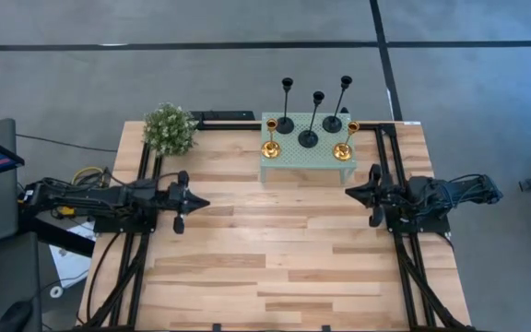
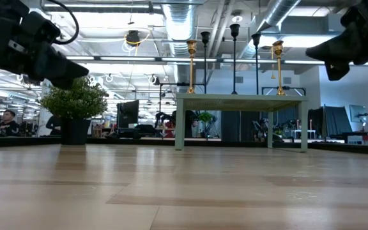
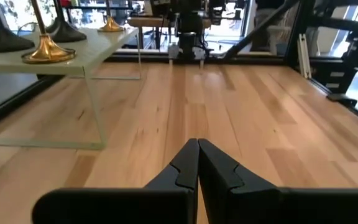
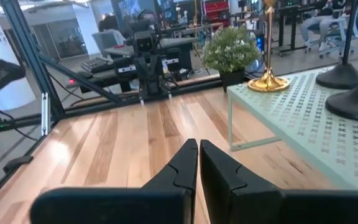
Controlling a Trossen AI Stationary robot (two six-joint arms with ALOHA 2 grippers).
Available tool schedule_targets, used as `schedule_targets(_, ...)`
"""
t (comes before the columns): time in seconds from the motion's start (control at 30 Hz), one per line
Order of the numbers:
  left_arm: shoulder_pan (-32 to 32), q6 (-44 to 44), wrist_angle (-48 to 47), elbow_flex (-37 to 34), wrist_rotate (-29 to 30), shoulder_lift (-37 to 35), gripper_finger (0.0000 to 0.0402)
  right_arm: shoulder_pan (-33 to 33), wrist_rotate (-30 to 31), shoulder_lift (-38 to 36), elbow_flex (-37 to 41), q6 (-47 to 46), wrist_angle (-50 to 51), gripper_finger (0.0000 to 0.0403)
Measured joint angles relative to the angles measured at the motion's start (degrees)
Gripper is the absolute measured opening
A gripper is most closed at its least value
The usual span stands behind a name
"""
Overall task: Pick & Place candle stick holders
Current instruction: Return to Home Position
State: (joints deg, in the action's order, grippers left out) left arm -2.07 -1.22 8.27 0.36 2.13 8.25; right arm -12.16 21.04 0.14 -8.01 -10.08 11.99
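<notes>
In the left wrist view the top edge cuts the gold holder (image 3: 45, 53) at upper left (only base and stem stub show). The right wrist view's right edge crops a black holder (image 4: 356, 102). In the low view the stand (image 2: 238, 101) hides the black holders' (image 2: 234, 57) bases.

No text, label, brand, number or sign can be read in any view.

the wooden table (image 1: 275, 249) carries a pale green mesh stand (image 1: 307, 160) at one o'clock, topped with five candle stick holders (image 1: 308, 138), and a bushy plant (image 1: 170, 129) toward eleven o'clock.
</notes>
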Motion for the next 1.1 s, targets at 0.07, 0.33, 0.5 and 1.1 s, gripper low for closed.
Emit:
schedule_targets(0.07, 0.0, 0.0, -1.0, 0.0, 0.0, 0.0, 0.0008, 0.0, 0.0, 0.0, 0.0, 0.8, 1.0, 0.0011)
schedule_targets(0.33, 0.0, -2.9, -2.3, 0.0, 0.0, 0.1, 0.0008, 0.0, 0.0, 0.0, 0.0, 2.4, 6.2, 0.0011)
schedule_targets(0.5, 0.0, -5.4, -2.9, 0.0, 2.2, 0.1, 0.0008, 0.0, 0.0, 0.0, 0.0, 4.1, 6.3, 0.0011)
schedule_targets(1.1, 0.0, -7.5, -6.1, 0.0, 5.3, 0.2, 0.0008, -0.1, 0.0, 0.0, 0.0, 7.3, 12.3, 0.0011)
